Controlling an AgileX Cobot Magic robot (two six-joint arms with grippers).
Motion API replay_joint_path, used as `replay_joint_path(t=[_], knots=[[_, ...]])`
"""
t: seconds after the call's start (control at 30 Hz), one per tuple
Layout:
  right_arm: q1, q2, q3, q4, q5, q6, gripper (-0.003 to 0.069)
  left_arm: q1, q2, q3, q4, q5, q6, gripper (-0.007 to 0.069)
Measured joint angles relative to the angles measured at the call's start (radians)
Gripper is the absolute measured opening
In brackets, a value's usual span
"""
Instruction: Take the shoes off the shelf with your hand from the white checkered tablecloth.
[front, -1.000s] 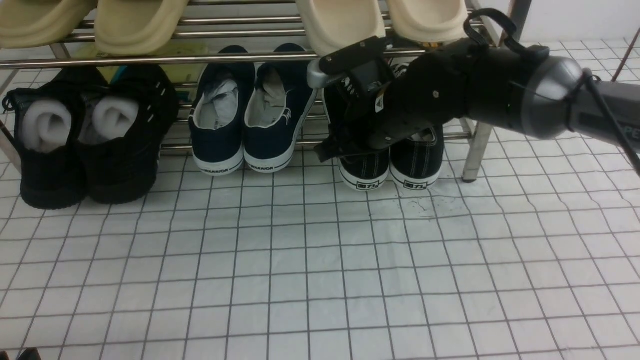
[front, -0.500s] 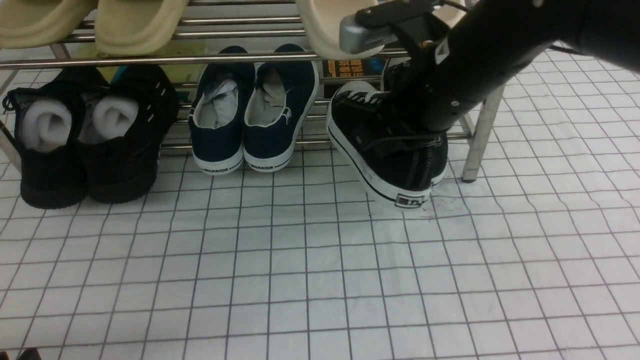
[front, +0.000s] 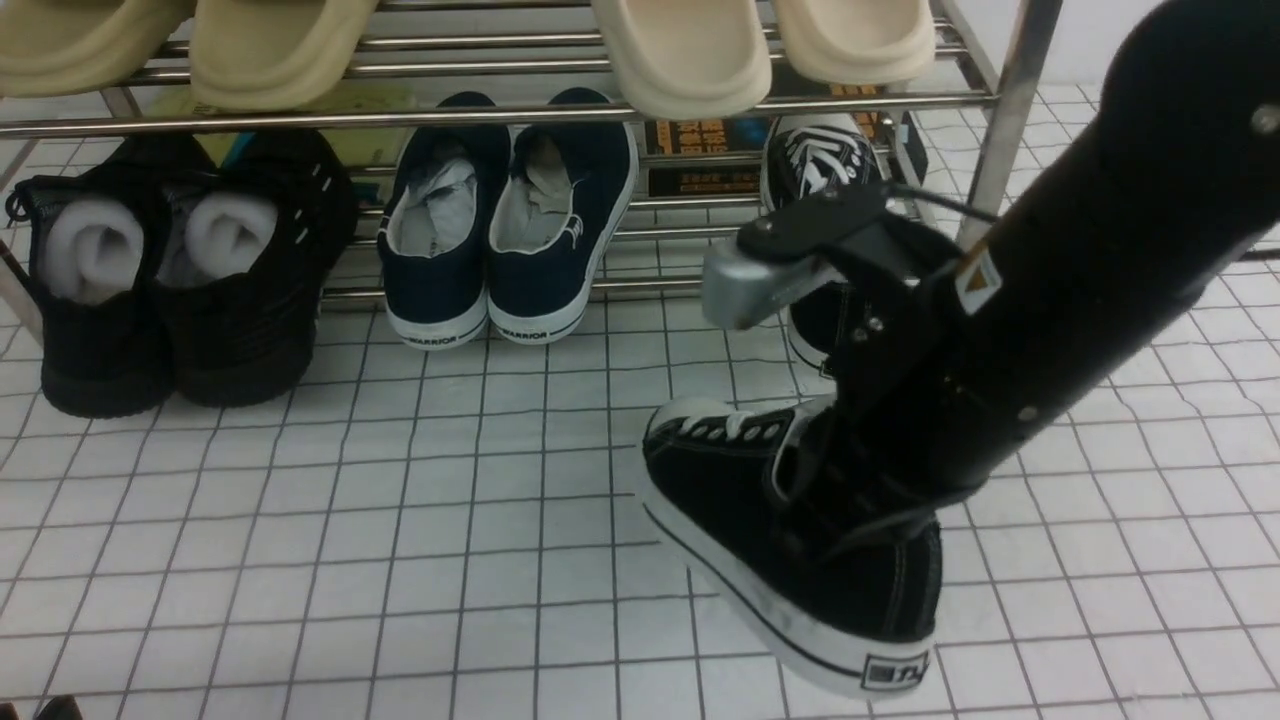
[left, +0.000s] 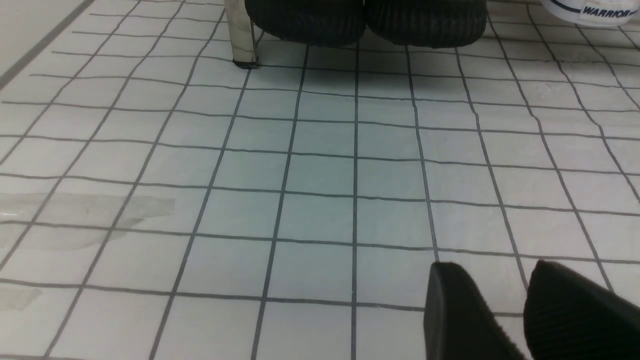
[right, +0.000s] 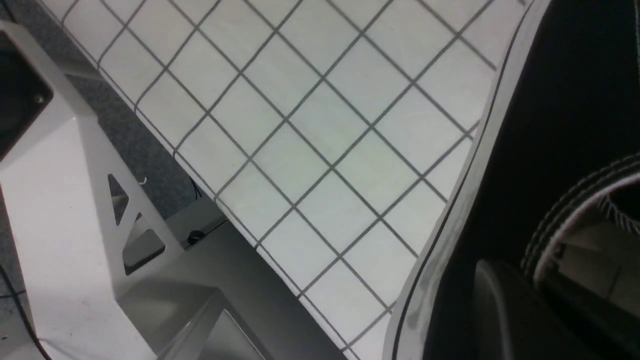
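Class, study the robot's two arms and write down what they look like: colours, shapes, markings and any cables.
The right arm is bulky, rounded and black, with small screw heads, a white label with an orange-edged triangle, and a thin dark cable. Its end effector is black, with a silver-grey block beside it. The left end effector shows two dark, tapering fingers.
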Motion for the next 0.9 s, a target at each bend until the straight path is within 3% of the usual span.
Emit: replay_joint_path(t=[0.37, 0.7, 0.83, 0.9], knots=[[0.015, 0.088, 0.024, -0.061, -0.212, 0.001, 0.0009, 0.0, 0.0, 0.0, 0.0, 0.0, 0.0, 0.024], [0.019, 0.198, 0.024, -0.048, -0.254, 0.103, 0.0025, 0.0, 0.0, 0.0, 0.0, 0.0, 0.0, 0.024], [0.021, 0.215, 0.024, -0.032, -0.269, 0.142, 0.0077, 0.0, 0.0, 0.0, 0.0, 0.0, 0.0, 0.024], [0.021, 0.216, 0.021, -0.014, -0.291, 0.143, 0.0163, 0.0, 0.0, 0.0, 0.0, 0.0, 0.0, 0.024]])
